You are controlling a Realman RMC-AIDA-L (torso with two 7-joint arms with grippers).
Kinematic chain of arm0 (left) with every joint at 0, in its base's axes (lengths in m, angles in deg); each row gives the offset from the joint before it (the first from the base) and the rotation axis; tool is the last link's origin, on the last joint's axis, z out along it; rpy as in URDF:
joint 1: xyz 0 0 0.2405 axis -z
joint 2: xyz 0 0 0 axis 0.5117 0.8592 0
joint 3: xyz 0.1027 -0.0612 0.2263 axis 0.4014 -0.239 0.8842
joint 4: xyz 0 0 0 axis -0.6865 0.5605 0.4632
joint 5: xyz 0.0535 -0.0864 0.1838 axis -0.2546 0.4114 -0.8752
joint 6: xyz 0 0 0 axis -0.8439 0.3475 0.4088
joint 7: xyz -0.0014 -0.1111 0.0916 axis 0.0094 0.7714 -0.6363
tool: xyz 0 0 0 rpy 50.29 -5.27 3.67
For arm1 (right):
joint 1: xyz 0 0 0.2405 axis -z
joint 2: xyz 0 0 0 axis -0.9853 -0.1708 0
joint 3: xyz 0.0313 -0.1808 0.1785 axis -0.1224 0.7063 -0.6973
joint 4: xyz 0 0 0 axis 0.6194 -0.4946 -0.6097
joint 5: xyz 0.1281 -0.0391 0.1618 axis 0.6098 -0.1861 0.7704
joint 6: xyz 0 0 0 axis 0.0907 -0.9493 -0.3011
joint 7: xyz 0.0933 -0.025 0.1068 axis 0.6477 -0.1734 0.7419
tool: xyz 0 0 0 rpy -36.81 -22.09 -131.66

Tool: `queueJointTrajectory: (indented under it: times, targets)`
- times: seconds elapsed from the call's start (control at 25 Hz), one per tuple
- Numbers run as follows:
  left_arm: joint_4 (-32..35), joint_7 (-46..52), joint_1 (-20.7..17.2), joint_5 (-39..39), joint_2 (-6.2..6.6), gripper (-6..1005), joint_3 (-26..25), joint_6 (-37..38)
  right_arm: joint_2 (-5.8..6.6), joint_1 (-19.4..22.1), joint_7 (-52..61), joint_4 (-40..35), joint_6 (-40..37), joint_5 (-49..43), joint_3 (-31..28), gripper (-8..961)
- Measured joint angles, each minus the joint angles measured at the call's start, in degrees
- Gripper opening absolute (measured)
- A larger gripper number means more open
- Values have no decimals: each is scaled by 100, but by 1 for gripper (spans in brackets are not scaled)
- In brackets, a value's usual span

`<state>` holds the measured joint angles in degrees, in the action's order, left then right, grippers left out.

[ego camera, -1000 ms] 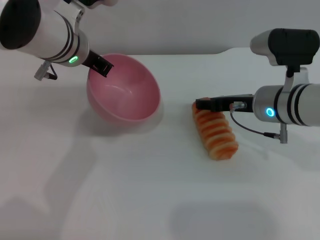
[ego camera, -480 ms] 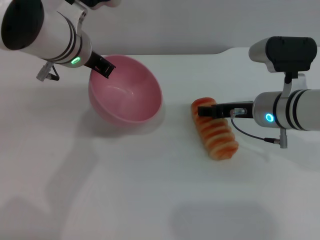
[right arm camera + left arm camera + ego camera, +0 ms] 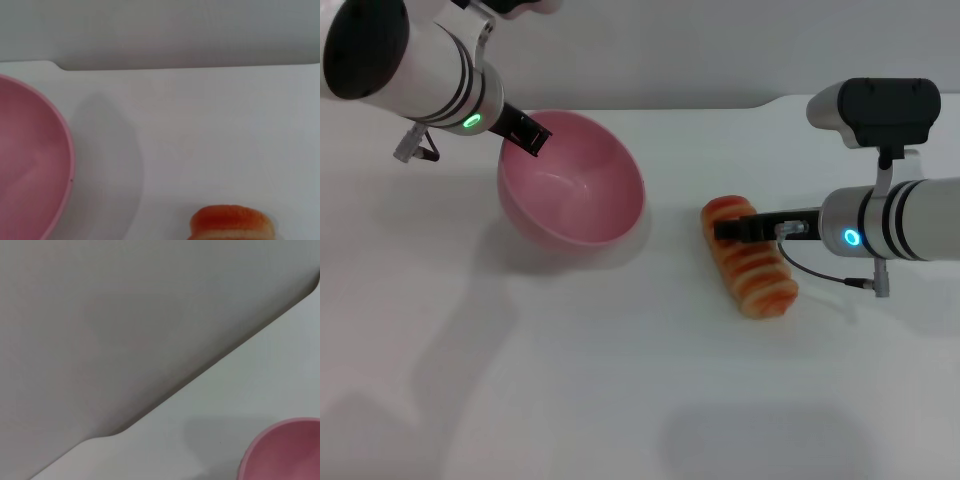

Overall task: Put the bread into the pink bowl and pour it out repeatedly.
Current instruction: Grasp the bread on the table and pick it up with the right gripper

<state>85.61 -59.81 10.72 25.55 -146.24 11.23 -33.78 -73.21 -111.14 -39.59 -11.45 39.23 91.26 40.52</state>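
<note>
The pink bowl (image 3: 575,185) stands tilted at the table's back left, its opening turned toward the middle. My left gripper (image 3: 525,133) is shut on its far left rim. The bowl's rim also shows in the left wrist view (image 3: 285,450) and the right wrist view (image 3: 30,165). The bread (image 3: 758,268), orange-red with pale stripes, lies on the table to the right of the bowl. My right gripper (image 3: 732,231) reaches in from the right and sits low over the bread's far end. One end of the bread (image 3: 232,222) shows in the right wrist view.
The white table (image 3: 620,380) stretches bare toward me. Its back edge (image 3: 720,106) runs along a grey wall, with a step up at the back right. A gap of tabletop separates bowl and bread.
My right gripper has come down and toward me, from above the bread's far tip to lower across it. The bowl and left gripper have barely moved. The bread lies where it was.
</note>
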Motion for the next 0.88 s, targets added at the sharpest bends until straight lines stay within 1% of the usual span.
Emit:
queueJointTrajectory:
  times: [0.12,0.28,0.44,0.68,0.88]
  targets:
    - [0,2,0,0,0,134,0,0,0,-50,-1,41,21,3,3,716]
    - [-5,1,0,0,0,135,0,12,1,-252,-1,316,64,12,1,716]
    - [-8,-6,3,-4,6,135,0,17,-5,-371,-2,446,133,13,10,680]
    - [-9,-37,3,-15,16,135,-30,18,11,-347,-122,221,311,-18,96,625]
    - [-13,-40,5,-24,18,136,-26,21,18,-167,-132,-191,387,-198,39,563]
